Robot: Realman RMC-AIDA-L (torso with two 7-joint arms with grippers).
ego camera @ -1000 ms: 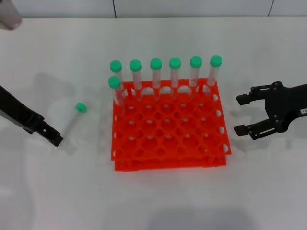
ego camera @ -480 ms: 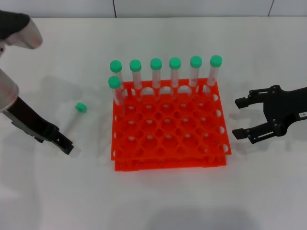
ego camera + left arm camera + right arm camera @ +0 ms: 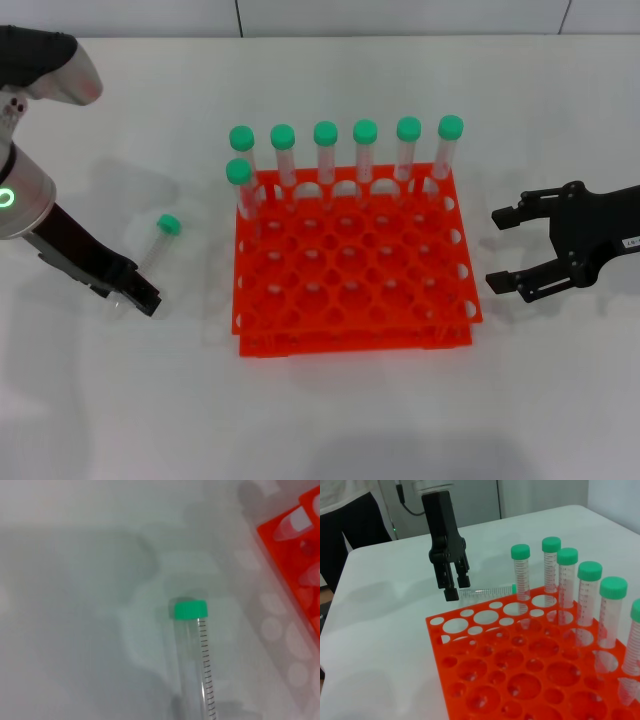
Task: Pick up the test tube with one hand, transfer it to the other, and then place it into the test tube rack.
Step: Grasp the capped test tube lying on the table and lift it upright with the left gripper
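You see the tube [image 3: 150, 258] lying flat on the white table [image 3: 330, 420], left of the rack [image 3: 352, 262] and apart from it, green cap [image 3: 168, 224] pointing far, clear body running toward the near-left. In the left wrist view the cap sits mid-frame with the printed scale down the body.

Left gripper [image 3: 143, 297]: low at the table, tip at the tube's near end. Its fingers [image 3: 451, 587] hang wide open just beside the tube's end; they do not pinch it but merely stand at it.

Right gripper [image 3: 506, 248]: right of the rack, level with its middle rows, near its right edge but not touching. Fingers spread wide, nothing between them. White label shows on its wrist.

Rack: orange-red, two tiers, at the table's centre. Seven green-capped tubes [image 3: 365, 150] stand upright in it: six along the far row, one more in the second row at the left end.
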